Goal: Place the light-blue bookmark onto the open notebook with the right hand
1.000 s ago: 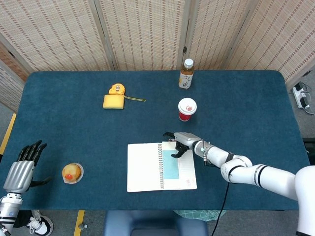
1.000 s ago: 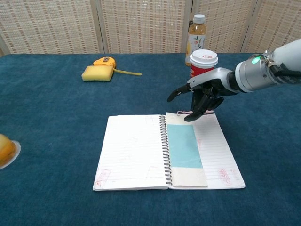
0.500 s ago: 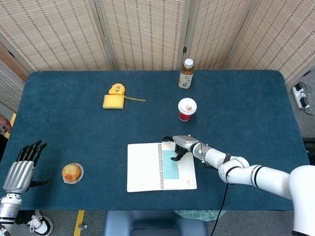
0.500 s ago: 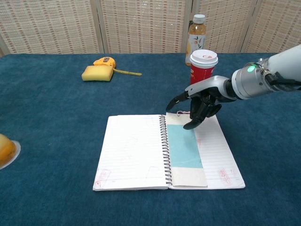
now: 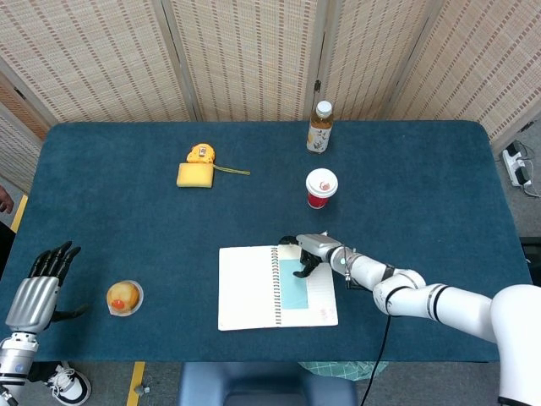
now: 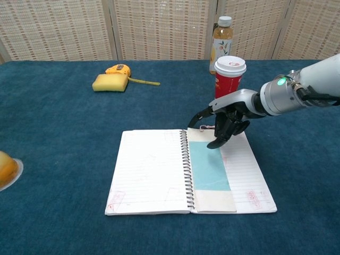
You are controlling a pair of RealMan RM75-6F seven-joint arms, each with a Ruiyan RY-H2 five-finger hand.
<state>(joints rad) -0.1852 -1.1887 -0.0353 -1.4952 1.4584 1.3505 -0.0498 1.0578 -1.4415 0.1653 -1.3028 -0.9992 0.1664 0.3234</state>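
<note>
The open spiral notebook (image 5: 249, 288) (image 6: 149, 172) lies near the table's front edge. The light-blue bookmark (image 5: 292, 285) (image 6: 209, 170) lies flat on its right page, beside the spiral. My right hand (image 5: 309, 251) (image 6: 226, 118) hovers over the page's top edge, fingers curled downward with a fingertip touching the bookmark's upper end. It holds nothing. My left hand (image 5: 38, 288) stands at the table's front left corner, fingers spread and empty; the chest view does not show it.
A red paper cup (image 5: 321, 187) (image 6: 229, 74) stands just behind my right hand, a tea bottle (image 5: 319, 127) (image 6: 221, 36) further back. A yellow sponge (image 5: 196, 170) with a tape measure (image 6: 110, 81) lies at back left. A fruit on a dish (image 5: 123, 297) (image 6: 5, 169) sits near my left hand.
My right hand has lowered and shifted slightly left, its fingertip now down on the bookmark's top. The bookmark has slid a little. The left hand has not moved.
</note>
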